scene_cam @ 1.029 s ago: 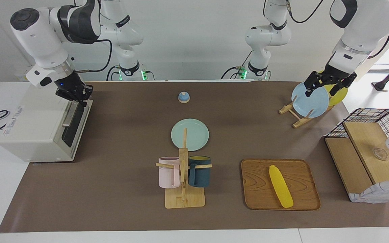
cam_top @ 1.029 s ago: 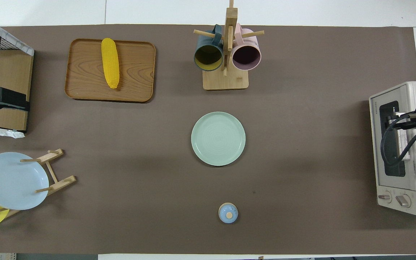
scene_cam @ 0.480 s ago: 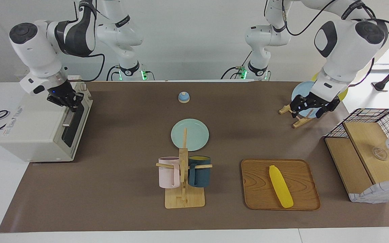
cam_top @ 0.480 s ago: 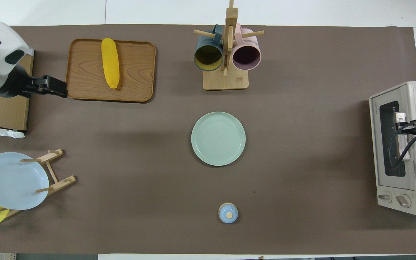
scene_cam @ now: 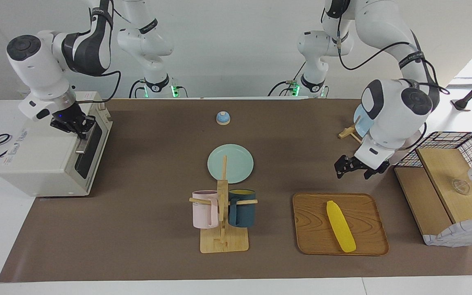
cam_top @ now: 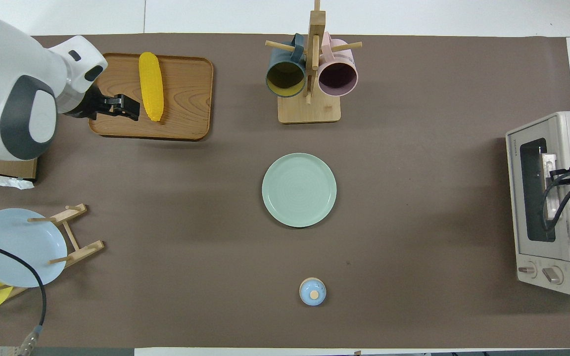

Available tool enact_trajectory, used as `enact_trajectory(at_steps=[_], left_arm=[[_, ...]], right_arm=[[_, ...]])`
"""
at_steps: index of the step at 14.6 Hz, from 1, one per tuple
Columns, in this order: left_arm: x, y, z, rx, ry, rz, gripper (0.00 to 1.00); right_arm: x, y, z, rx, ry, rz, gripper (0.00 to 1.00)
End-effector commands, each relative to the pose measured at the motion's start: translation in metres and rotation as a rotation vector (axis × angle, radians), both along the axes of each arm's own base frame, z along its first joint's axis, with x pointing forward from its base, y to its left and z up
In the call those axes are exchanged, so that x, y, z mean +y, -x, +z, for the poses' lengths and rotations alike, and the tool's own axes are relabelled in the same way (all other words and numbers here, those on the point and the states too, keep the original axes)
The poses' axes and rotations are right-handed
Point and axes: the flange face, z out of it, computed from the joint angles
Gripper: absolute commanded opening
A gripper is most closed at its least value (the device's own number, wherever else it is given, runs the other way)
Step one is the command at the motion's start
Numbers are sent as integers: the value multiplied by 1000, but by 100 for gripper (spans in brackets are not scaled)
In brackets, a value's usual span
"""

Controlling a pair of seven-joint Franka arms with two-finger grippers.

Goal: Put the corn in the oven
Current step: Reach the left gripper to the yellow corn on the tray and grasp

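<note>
At the right arm's end of the bench, the oven (scene_cam: 51, 153) stands with its door closed; the right hand (scene_cam: 73, 125), fingers pinched together, sits at the door's handle (scene_cam: 84, 141). Mid-bench lie a green plate (scene_cam: 230, 163) and a mug rack (scene_cam: 223, 217). Toward the left arm's end, the left hand (scene_cam: 357, 166) hangs spread wide over the bench beside the wooden tray (scene_cam: 314, 229), where the corn (scene_cam: 341, 225) lies.

Brown-matted table (scene_cam: 146, 229): oven (scene_cam: 51, 153), green plate (scene_cam: 230, 163), mug stand (scene_cam: 224, 239), tray (scene_cam: 314, 229), plate rack (cam_top: 74, 237), basket (scene_cam: 445, 192), bell (scene_cam: 223, 118).
</note>
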Motion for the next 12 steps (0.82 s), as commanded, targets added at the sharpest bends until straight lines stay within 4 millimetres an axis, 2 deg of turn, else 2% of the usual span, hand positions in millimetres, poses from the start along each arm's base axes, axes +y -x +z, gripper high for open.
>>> enact_trajectory(at_steps=[1,3,4,6,9,12], left_arm=[[-22,-40,-31,-11,12,26,100],[-24,-57,-57,-41,14,41,100],[-19,-60,-62,-56,9,42,100],[-10,-68,-61,-66,0,47,100],[-8,-76,-74,-103,4,53,100],[1,-87,-76,-126,6,64,100]], right_arm=[[-7,4,-7,0,8,19,0],[-9,5,-8,-1,-3,4,0],[-13,7,-10,3,-8,-6,0],[-14,10,-17,11,-32,-21,0],[-12,10,-18,9,-49,-24,0],[-11,10,-21,18,-53,35,0]])
